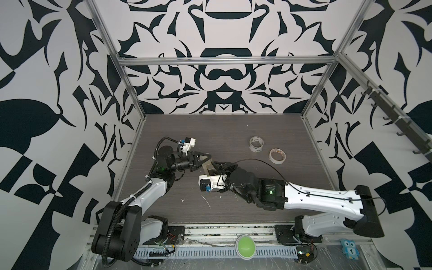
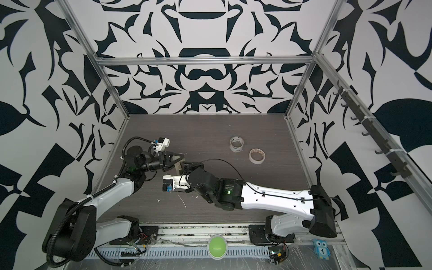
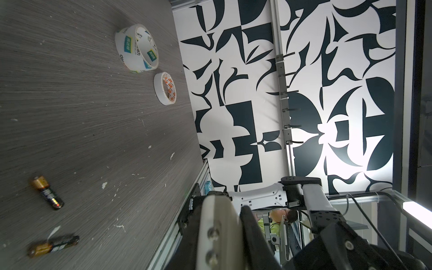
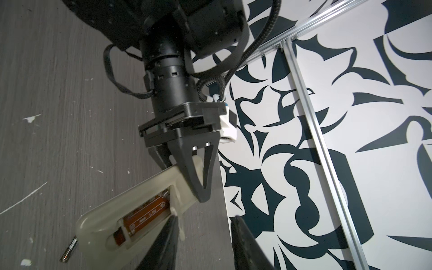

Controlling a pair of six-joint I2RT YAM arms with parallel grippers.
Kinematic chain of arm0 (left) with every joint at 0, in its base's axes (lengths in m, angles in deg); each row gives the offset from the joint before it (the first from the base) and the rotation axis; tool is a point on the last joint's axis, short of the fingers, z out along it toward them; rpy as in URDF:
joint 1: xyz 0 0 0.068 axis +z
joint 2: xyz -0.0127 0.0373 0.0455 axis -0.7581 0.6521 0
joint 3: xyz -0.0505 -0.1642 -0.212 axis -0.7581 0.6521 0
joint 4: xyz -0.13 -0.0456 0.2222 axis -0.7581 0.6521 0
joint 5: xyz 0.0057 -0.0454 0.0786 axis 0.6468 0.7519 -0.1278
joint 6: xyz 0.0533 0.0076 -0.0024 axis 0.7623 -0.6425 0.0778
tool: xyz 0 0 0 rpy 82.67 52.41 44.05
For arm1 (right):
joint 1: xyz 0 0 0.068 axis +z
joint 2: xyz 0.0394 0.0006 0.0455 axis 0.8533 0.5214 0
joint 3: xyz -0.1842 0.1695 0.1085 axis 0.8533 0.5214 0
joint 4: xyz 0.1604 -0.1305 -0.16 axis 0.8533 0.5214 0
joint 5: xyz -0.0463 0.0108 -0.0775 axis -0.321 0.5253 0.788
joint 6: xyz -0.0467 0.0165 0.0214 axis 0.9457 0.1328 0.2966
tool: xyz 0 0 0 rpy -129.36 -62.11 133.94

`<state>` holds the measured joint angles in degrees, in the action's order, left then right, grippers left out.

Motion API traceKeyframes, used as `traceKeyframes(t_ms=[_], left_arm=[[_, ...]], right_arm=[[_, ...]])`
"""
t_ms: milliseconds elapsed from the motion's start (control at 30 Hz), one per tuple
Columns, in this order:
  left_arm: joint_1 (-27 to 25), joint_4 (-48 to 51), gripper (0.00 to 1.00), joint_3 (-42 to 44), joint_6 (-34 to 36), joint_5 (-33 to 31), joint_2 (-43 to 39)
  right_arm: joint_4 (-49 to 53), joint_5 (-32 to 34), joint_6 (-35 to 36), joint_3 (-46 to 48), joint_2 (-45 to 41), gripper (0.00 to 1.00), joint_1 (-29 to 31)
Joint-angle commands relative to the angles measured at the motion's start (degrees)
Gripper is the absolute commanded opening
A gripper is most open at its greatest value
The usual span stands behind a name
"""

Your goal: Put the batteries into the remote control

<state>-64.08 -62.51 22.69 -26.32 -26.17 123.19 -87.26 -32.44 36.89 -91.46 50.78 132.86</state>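
Now | scuffed grey woodgrain desk, patterned walls | left pincer pinching remote control | right pincer spread

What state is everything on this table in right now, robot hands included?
Remote: held at one end, back showing, battery slot open and empty.
Batteries: both loose, lying apart on the table.
Tape rolls: lying flat, untouched.
Left gripper: shut on the remote.
Right gripper: open, holding nothing.
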Motion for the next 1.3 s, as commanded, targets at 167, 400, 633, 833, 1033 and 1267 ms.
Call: traceKeyframes(t_ms=[167, 400, 633, 833, 1033, 1267], left_arm=[[0.19, -5.33, 0.0, -0.23, -2.7, 4.48, -1.18], [0.68, -9.03, 0.0, 0.35, -5.18, 3.72, 0.18], [2.93, -5.42, 0.0, -0.18, -3.75, 1.97, 0.13], [5.53, 12.97, 0.0, -1.73, 7.22, -2.23, -3.15], [8.21, 25.28, 0.0, -2.84, 14.55, -6.53, -5.92], [14.85, 37.55, 0.0, -3.02, 20.51, -7.98, -6.03]], right_arm=[[-1.61, 2.27, 0.03, -0.17, -0.01, 0.41, -0.76], [-1.5, 2.4, -0.15, -0.1, 0.01, 0.41, -0.58], [-1.46, 2.7, -1.06, -0.08, -0.62, 0.42, -0.58], [1.37, 2.47, -6.34, -1.38, -2.07, 0.45, -1.41], [14.56, -0.12, -21.34, -5.02, -3.59, 0.52, -4.64], [29.26, -7.78, -33.85, -4.9, -5.96, 0.64, -5.37]])
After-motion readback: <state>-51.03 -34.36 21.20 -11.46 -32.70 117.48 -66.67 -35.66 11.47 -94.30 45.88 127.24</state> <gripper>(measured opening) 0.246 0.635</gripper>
